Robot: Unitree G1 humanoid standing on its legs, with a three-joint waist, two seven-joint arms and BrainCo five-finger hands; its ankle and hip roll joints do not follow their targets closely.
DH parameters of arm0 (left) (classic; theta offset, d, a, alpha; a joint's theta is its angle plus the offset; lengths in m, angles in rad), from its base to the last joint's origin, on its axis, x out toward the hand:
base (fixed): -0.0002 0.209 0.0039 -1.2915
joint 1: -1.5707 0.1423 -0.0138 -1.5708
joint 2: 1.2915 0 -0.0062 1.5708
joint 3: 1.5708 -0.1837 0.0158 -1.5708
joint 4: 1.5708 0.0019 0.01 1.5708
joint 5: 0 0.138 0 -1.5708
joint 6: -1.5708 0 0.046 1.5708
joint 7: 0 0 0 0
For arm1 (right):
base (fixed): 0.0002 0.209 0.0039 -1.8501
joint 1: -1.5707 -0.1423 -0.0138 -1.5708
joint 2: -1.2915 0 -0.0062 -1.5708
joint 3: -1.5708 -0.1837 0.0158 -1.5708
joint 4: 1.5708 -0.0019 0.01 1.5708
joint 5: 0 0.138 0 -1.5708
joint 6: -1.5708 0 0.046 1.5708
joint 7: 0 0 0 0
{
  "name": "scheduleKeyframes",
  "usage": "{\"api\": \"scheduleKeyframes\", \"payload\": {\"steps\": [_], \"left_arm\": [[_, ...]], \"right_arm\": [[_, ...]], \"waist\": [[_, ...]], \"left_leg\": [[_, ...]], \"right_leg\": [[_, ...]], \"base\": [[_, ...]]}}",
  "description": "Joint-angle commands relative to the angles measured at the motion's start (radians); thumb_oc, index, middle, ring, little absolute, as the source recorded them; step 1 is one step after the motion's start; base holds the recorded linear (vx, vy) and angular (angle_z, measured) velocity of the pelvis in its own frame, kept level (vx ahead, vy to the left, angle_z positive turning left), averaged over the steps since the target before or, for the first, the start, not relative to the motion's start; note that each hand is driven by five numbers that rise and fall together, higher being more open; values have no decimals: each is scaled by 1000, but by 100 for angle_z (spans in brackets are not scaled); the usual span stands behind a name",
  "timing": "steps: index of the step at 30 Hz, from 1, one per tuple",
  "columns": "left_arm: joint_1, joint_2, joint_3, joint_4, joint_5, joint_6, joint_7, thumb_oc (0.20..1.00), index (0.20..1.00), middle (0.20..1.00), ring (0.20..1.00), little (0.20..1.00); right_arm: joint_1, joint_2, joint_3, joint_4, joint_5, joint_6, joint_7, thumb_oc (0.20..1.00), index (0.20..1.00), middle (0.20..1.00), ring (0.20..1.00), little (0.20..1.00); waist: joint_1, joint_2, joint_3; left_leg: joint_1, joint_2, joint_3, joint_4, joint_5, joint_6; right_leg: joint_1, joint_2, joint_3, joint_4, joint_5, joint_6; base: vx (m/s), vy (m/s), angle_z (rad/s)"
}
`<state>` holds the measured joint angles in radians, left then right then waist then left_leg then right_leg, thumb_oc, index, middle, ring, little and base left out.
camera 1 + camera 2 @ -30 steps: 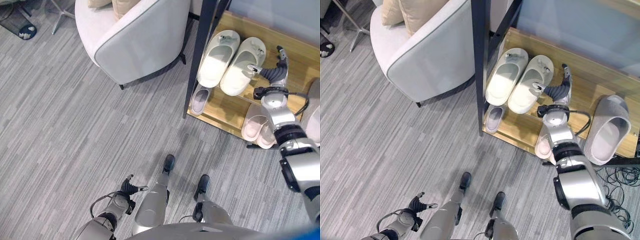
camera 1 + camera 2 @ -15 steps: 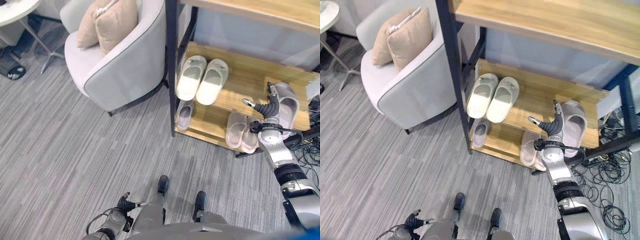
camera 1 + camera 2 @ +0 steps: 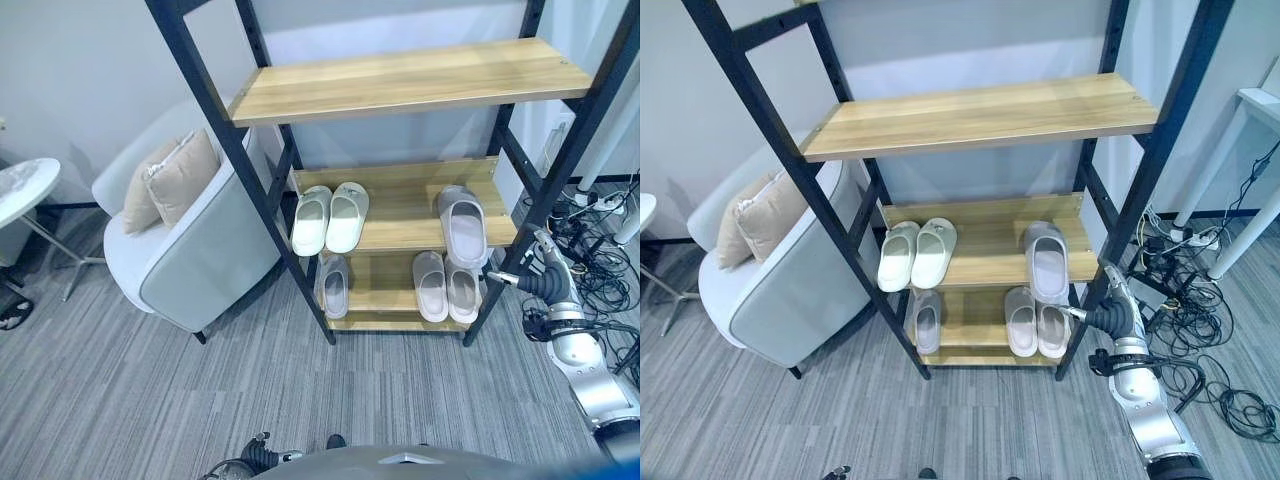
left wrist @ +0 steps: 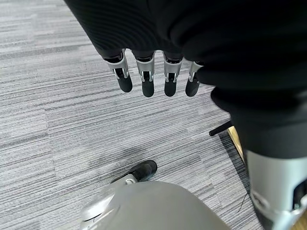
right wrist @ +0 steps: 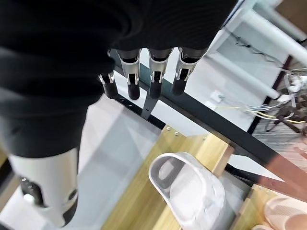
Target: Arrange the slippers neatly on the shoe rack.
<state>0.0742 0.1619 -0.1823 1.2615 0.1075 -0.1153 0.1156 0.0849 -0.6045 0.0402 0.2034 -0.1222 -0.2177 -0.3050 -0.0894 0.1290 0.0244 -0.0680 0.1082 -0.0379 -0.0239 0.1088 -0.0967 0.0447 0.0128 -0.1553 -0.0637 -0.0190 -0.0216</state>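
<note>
The shoe rack (image 3: 400, 85) has black posts and wooden shelves. On its middle shelf a white pair of slippers (image 3: 328, 218) lies at the left and one grey slipper (image 3: 462, 225) at the right. Below them, the bottom shelf holds another grey slipper (image 3: 335, 285) and a pink pair (image 3: 445, 285). My right hand (image 3: 545, 275) hangs open and holds nothing, just outside the rack's right front post. Its wrist view looks past straight fingers (image 5: 154, 84) at the grey slipper (image 5: 192, 191). My left hand (image 4: 146, 81) is open, low over the carpet.
A light armchair (image 3: 190, 260) with two beige cushions (image 3: 170, 180) stands against the rack's left side. A small round table (image 3: 20, 190) is at the far left. Loose cables (image 3: 1200, 350) and white table legs (image 3: 1240, 230) lie to the right of the rack.
The camera has risen and pulled back, so more of the rack now shows. My right hand has drawn away from the grey slipper on the middle shelf to outside the right front post.
</note>
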Motion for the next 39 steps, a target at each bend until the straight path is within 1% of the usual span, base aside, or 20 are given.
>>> {"api": "scheduleKeyframes", "payload": {"steps": [1,2,3,4,7,9,12,13,14,15,16,19,21,22,23,24,26,27,29,39], "left_arm": [[-97,27,-14,45,-11,-10,17,1000,1000,1000,1000,1000],[-91,17,-22,44,-15,-15,22,1000,1000,1000,1000,1000],[-86,13,-31,39,-17,-21,24,1000,1000,1000,1000,1000],[-81,8,-25,59,-19,-18,20,1000,1000,1000,1000,1000],[-71,10,-25,86,12,-10,19,1000,1000,1000,1000,1000],[-78,27,-19,89,29,-6,15,1000,1000,1000,1000,1000],[-83,35,-19,85,32,-5,19,1000,1000,1000,1000,1000],[-55,5,-52,63,51,-4,46,1000,1000,1000,1000,1000],[-45,7,-55,42,66,-7,43,1000,1000,1000,1000,1000],[-17,-3,-73,50,75,-10,46,1000,1000,1000,1000,1000],[-39,2,-62,65,92,-4,34,1000,1000,1000,1000,1000],[-66,5,-73,68,98,2,29,1000,1000,1000,1000,1000],[-65,10,-80,75,110,5,29,1000,1000,1000,1000,1000],[-49,8,-74,84,112,3,26,1000,1000,1000,1000,1000],[-49,18,-72,91,102,4,18,1000,1000,1000,1000,1000],[-58,16,-67,92,97,7,18,1000,1000,1000,1000,1000],[-45,14,-61,94,110,-3,32,1000,1000,1000,1000,1000],[-47,15,-52,97,105,-4,30,1000,1000,1000,1000,1000],[-46,17,-43,104,92,-2,29,1000,1000,1000,1000,1000],[-18,7,-55,136,86,13,24,1000,1000,1000,1000,1000]], "right_arm": [[-83,-1,-52,-42,-8,-54,-3,1000,1000,1000,1000,1000],[-84,1,-55,-30,-4,-53,-8,1000,1000,1000,1000,1000],[-88,8,-56,-26,1,-50,-14,1000,1000,1000,1000,1000],[-84,26,-49,-41,-12,-50,-10,1000,1000,1000,1000,1000],[-58,30,-55,-49,-20,-47,7,1000,1000,1000,1000,1000],[-45,40,-36,-61,-17,-48,37,1000,1000,1000,1000,1000],[-50,46,-21,-58,-19,-43,43,1000,1000,1000,1000,1000],[-60,52,-22,-36,-22,-42,23,1000,1000,1000,1000,1000],[-50,53,-12,-64,-45,-40,32,1000,1000,1000,1000,1000],[-60,71,-12,-24,-48,-42,4,1000,1000,1000,1000,1000],[-41,71,-13,-52,-72,-39,10,1000,1000,1000,1000,1000],[-57,92,8,-47,-92,-24,9,1000,1000,1000,1000,1000],[-92,104,25,-43,-103,-23,-1,1000,1000,1000,1000,1000],[-115,118,39,-30,-112,-19,-4,1000,1000,1000,1000,1000],[-147,103,52,3,-139,-5,-22,1000,1000,1000,1000,1000],[-137,113,44,-8,-130,-7,-15,1000,1000,1000,1000,1000],[-120,109,35,-11,-137,-11,-17,1000,1000,1000,1000,1000],[-111,107,27,-11,-132,-16,-21,1000,1000,1000,1000,1000],[-105,99,20,14,-118,-15,-22,1000,1000,1000,1000,1000],[-202,83,37,135,-75,2,-42,1000,1000,1000,1000,1000]], "waist": [[44,-95,86],[52,-100,91],[59,-105,99],[59,-97,95],[51,-101,70],[33,-112,46],[28,-118,35],[41,-121,37],[43,-128,43],[57,-140,46],[55,-147,47],[52,-164,66],[51,-166,102],[71,-160,104],[86,-161,115],[80,-167,113],[80,-176,97],[81,-182,76],[86,-181,41],[106,-172,15]], "left_leg": [[-21,-10,13,143,-78,-2],[-86,-41,-18,146,-62,-1],[-133,-55,-20,143,-42,-1],[-118,-45,-15,92,-31,7],[-74,-48,-20,47,-35,18],[-18,-63,13,26,-67,44],[6,-75,39,22,-89,59],[4,-82,34,26,-94,66],[3,-89,41,31,-105,75],[2,-100,37,39,-116,87],[0,-102,43,45,-122,90],[14,-120,55,69,-160,127],[30,-125,71,75,-171,145],[71,-117,89,51,-186,142],[80,-108,102,42,-190,133],[74,-115,88,51,-192,131],[79,-122,82,39,-196,128],[85,-124,83,21,-194,122],[108,-113,77,-22,-180,107],[159,-98,56,-60,-179,100]], "right_leg": [[54,-84,24,54,-96,68],[51,-92,24,60,-94,72],[48,-94,27,68,-88,72],[36,-82,64,80,-93,82],[45,-92,82,69,-88,93],[46,-115,115,77,-85,113],[44,-131,134,85,-83,128],[42,-137,132,88,-81,129],[30,-145,137,99,-82,138],[21,-153,137,110,-78,145],[11,-156,141,125,-79,150],[-62,-165,155,290,-86,170],[-137,-184,144,425,-24,195],[-164,-255,78,357,14,192],[-165,-287,9,249,48,189],[-136,-285,16,184,56,197],[-111,-280,40,129,75,205],[-91,-275,38,89,93,213],[-42,-258,28,31,89,212],[15,-237,31,12,55,201]], "base": [[-39,-32,19],[-49,3,15],[21,68,7],[62,91,19],[165,150,-99],[266,273,-63],[106,162,-28],[29,176,-7],[1,185,-4],[-8,188,1],[13,176,-1],[3,179,-14],[-18,124,-31],[62,23,-28],[112,-63,-29],[69,-84,-38],[114,-65,-11],[155,-89,33],[172,-110,41],[71,-32,3]]}}
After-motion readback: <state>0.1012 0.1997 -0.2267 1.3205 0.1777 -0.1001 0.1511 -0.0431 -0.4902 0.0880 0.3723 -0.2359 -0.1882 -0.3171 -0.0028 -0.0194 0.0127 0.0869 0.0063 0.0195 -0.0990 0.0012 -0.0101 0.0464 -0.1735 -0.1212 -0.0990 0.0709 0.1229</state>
